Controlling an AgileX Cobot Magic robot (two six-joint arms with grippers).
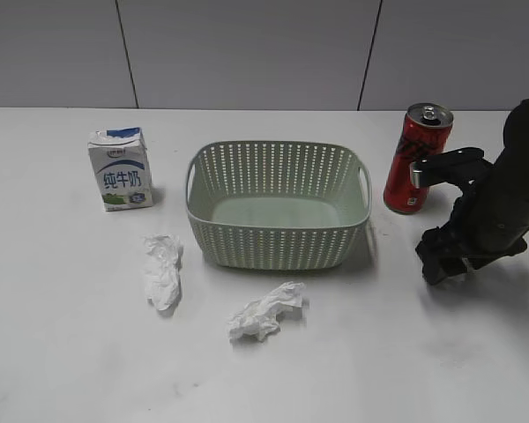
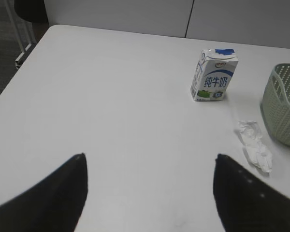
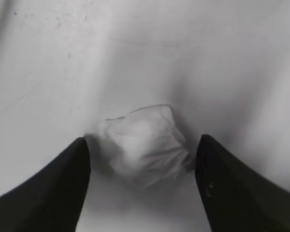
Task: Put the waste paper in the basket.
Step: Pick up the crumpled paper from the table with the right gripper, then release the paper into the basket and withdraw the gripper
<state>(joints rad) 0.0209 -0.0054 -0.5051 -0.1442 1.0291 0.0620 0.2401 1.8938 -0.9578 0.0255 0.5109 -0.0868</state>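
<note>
The pale green basket (image 1: 278, 225) stands mid-table and is empty; its corner shows in the left wrist view (image 2: 285, 108). One waste paper wad (image 1: 162, 269) lies left of it, also seen in the left wrist view (image 2: 255, 145). A second wad (image 1: 266, 312) lies in front of the basket. A third, small wad (image 3: 146, 143) lies on the table between the fingers of my right gripper (image 3: 142, 145), which is open and low over it. In the exterior view the right gripper (image 1: 445, 260) hides that wad. My left gripper (image 2: 150, 157) is open and empty above bare table.
A blue-and-white milk carton (image 1: 121, 169) stands left of the basket, also in the left wrist view (image 2: 213, 75). A red drink can (image 1: 417, 159) stands right of the basket, close behind my right arm. The table's left edge (image 2: 19, 72) shows in the left wrist view.
</note>
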